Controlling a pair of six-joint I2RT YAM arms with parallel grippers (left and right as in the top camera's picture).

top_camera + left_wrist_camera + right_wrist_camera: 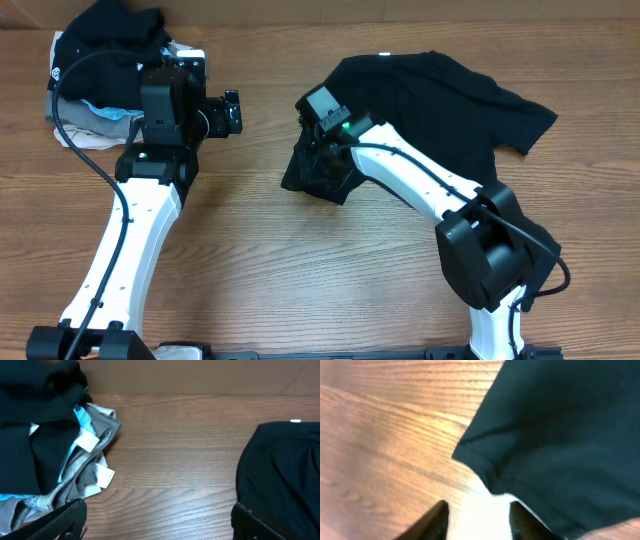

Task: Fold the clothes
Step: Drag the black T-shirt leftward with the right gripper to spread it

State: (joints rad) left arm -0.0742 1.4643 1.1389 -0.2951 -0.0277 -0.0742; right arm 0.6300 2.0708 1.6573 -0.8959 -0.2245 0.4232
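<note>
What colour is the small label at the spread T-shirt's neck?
White: the small neck label on the plain black T-shirt; overhead view shows it best.

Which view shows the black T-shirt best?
Overhead: nearly the whole T-shirt shows, with its neck label and one spread sleeve, though the right arm covers part. Left wrist catches only one edge at the frame's right. Right wrist shows just a close-up corner of fabric.

Soft matt black cloth T-shirt (430,95); smooth grained wood table (300,280).
</note>
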